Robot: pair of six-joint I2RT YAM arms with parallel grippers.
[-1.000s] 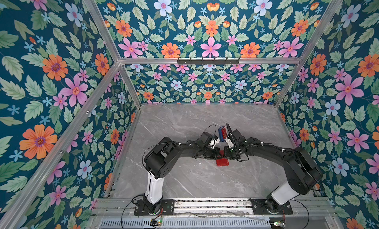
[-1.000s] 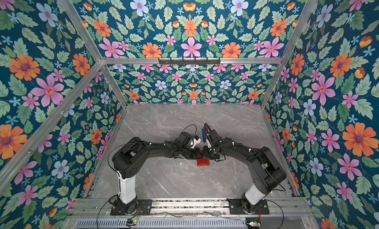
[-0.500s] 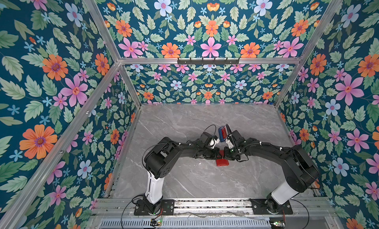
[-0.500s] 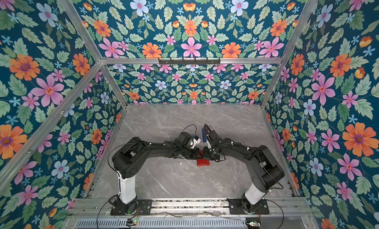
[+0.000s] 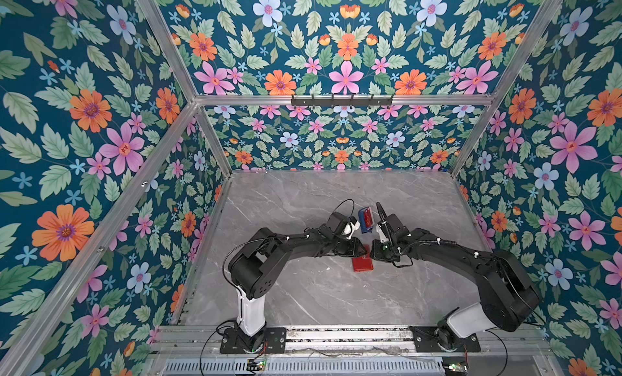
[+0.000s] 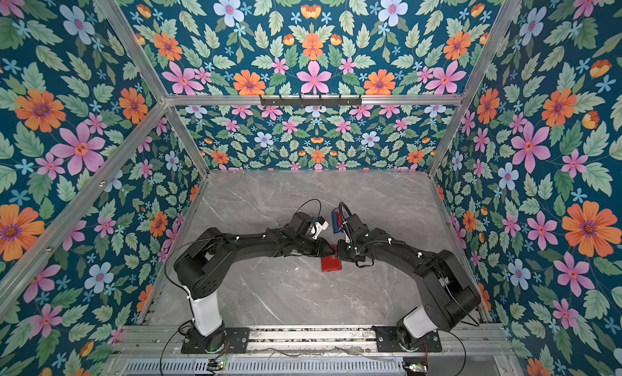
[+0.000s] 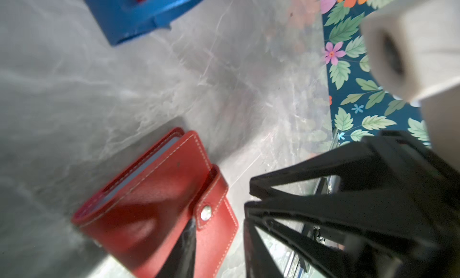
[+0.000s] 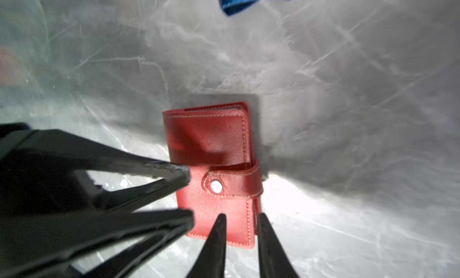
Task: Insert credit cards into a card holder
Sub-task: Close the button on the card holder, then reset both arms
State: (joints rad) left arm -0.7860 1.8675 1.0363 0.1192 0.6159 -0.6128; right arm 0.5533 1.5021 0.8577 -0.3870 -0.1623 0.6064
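Moved: arms barely; wallet stays put.
Left gripper: jaws parted, one tip at wallet's edge.
Right gripper: jaws parted over wallet's corner.
Wallet: snapped closed, flat on table, near rack.

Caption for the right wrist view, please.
Closed red card holder, tab snapped, on the grey marble table; left pincer and right pincer open close to it.

Bright even light, blurred wrist views, glare

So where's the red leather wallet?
In both top views the red leather wallet lies on the grey marble table, robot-side of the blue plastic rack.
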